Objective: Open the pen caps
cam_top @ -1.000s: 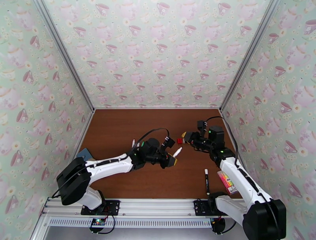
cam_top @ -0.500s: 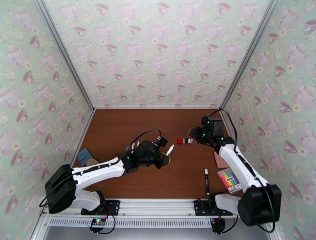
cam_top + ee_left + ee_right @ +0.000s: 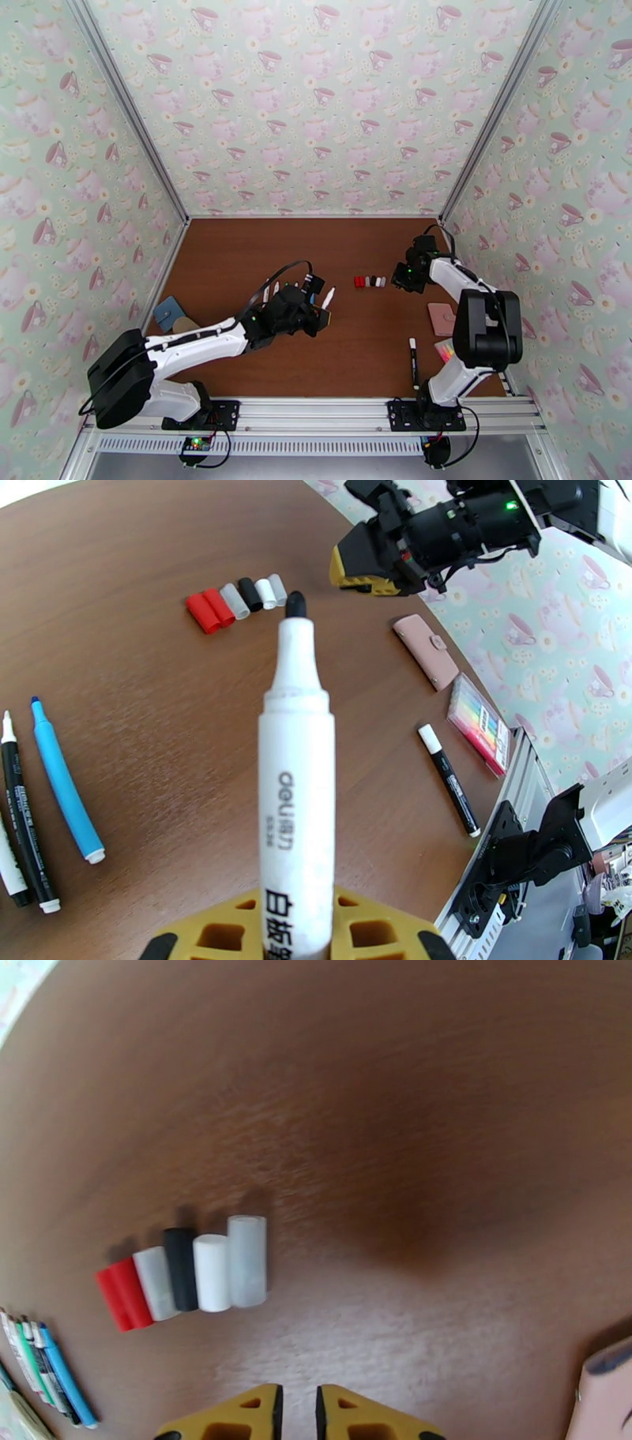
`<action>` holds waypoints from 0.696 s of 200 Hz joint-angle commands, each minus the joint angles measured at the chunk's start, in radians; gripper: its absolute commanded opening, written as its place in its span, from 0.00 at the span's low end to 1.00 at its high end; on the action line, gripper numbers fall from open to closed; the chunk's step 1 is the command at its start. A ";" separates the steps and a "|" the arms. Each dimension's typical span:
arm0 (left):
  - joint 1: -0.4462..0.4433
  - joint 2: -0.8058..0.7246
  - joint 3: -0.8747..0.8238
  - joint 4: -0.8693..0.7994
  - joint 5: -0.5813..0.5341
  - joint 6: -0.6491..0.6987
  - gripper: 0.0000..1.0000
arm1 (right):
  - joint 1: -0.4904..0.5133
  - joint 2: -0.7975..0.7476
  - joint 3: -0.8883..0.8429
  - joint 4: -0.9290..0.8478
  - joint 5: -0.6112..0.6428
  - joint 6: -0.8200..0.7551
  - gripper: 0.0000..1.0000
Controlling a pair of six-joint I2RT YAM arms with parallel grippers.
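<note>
Left gripper (image 3: 297,930) clamps an uncapped white marker (image 3: 296,796); right gripper (image 3: 299,1411) slightly open, empty.
You see six pen caps (image 3: 189,1276) in a row on the desk (image 3: 411,1118), just ahead of the right gripper, not touching it. Marker's lower barrel is cut off at the frame edge. Other pens (image 3: 63,784) lie on the left arm's side, partly cropped. One capped black pen (image 3: 449,780) lies near the highlighter pack (image 3: 478,725).
</note>
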 commanded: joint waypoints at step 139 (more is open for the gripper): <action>0.004 0.023 0.040 -0.039 0.026 0.002 0.07 | -0.003 0.214 0.143 0.028 -0.049 -0.035 0.21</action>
